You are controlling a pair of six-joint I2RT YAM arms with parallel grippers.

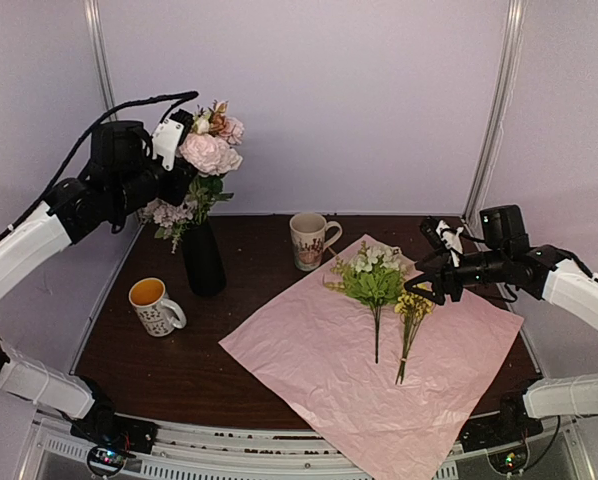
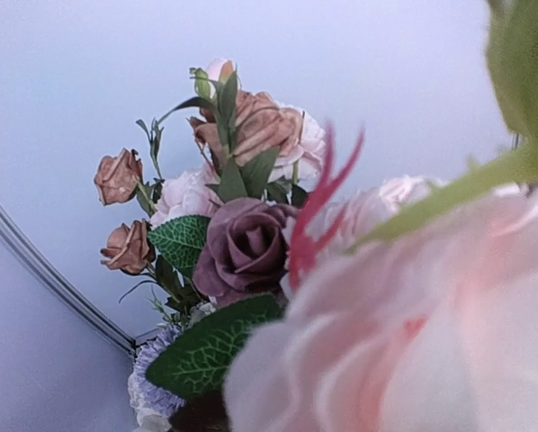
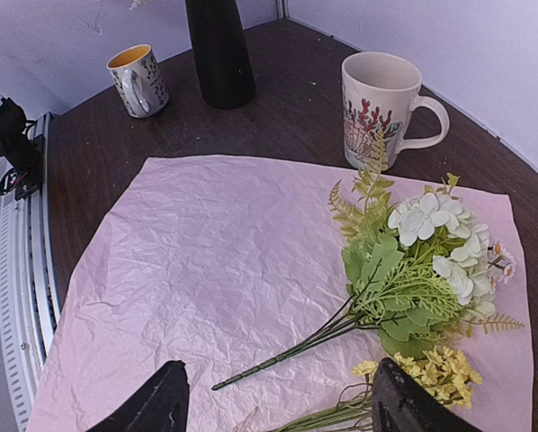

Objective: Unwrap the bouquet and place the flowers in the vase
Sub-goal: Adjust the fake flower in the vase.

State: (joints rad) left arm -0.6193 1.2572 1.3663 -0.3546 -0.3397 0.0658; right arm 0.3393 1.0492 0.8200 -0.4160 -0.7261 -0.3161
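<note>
Unwrapping is done: the paper (image 1: 309, 370) lies flat on the table (image 1: 139, 350). Most flowers (image 1: 211, 152) stand upright in the vase (image 1: 203, 262), rear left. Still to place: a green sprig (image 1: 372, 282) and a yellow sprig (image 1: 411, 308) on the paper, stems pointing toward the near edge. Right fingers (image 3: 152, 405) are spread and empty above the yellow sprig. Left fingers (image 1: 182, 178) sit among the vase blooms; their grip cannot be told.

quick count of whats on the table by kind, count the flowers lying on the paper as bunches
mugs: 2
vase, holding flowers: 1
pink paper sheet: 1
loose flower bunches on the paper: 2
total: 6
</note>
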